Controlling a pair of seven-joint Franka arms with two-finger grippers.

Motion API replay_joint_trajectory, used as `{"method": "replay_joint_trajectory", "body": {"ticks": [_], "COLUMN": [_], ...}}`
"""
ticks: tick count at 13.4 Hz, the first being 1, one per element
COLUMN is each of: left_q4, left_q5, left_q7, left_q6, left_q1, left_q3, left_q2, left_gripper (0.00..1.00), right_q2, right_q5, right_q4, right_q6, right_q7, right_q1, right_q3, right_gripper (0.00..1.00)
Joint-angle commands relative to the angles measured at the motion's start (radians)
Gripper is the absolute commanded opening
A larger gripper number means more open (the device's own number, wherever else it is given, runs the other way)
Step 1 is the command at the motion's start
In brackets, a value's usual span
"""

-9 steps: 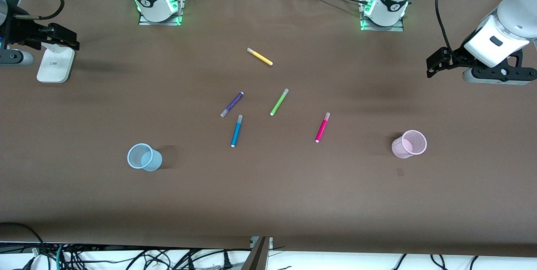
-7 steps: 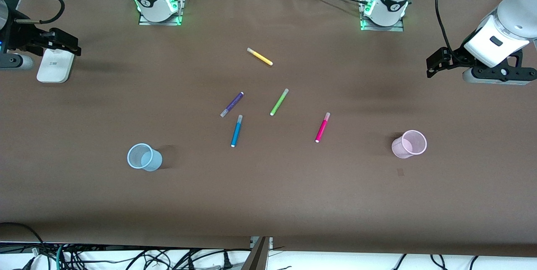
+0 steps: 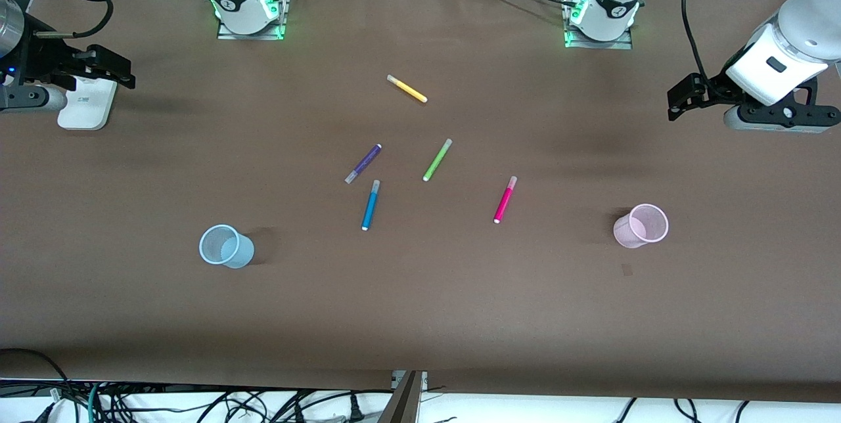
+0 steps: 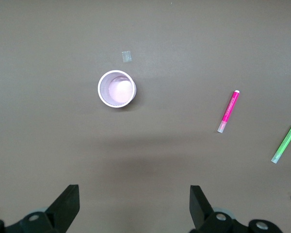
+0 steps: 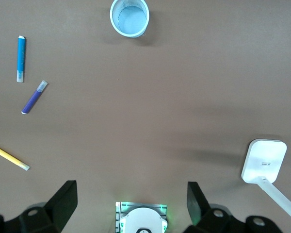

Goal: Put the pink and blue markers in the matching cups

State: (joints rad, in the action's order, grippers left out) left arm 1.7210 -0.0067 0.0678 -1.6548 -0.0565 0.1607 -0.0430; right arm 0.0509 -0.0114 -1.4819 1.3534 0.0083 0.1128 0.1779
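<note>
The pink marker and the blue marker lie flat mid-table, apart from each other. The pale pink cup stands upright toward the left arm's end. The pale blue cup stands upright toward the right arm's end. My left gripper is open and empty, up over bare table at the left arm's end; its view shows the pink cup and pink marker. My right gripper is open and empty over the right arm's end; its view shows the blue cup and blue marker.
A purple pen, a lime-green pen and a yellow pen lie farther from the front camera than the two markers. A white device sits under the right gripper. A small tape scrap lies beside the pink cup.
My right gripper has shifted a little toward the table's middle over the white device. The left arm, the markers and the cups have not moved.
</note>
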Motion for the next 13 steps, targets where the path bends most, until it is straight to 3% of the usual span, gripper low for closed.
{"method": "replay_joint_trajectory", "body": {"ticks": [1,4,8,13], "left_q4": [-0.032,-0.029,-0.043,-0.032], "left_q5": [-0.021,-0.021,-0.019,-0.022], "left_q7": [-0.022,-0.02,-0.022,-0.016], "left_q6": [0.026,0.03,0.128,0.179], "left_q1": [-0.003,-0.002,0.006,0.006], "left_q3": [0.005,0.005,0.02,0.079], "left_q2": [0.012,0.02,0.095,0.185], "left_gripper": [1.0,1.0,1.0,1.0], "right_q2": [0.004,0.012,0.041,0.118], "right_q5": [0.014,0.024,0.03,0.037], "right_q4": [0.017,0.015,0.003,-0.08], "right_q6": [-0.007,-0.007,0.021,0.18], "right_q7": [-0.021,-0.022,-0.007,0.089], "right_q1": [0.001,-0.005,-0.059,-0.131], "right_q3": [-0.005,-0.002,0.003,0.003], "right_gripper": [1.0,1.0,1.0,1.0]}}
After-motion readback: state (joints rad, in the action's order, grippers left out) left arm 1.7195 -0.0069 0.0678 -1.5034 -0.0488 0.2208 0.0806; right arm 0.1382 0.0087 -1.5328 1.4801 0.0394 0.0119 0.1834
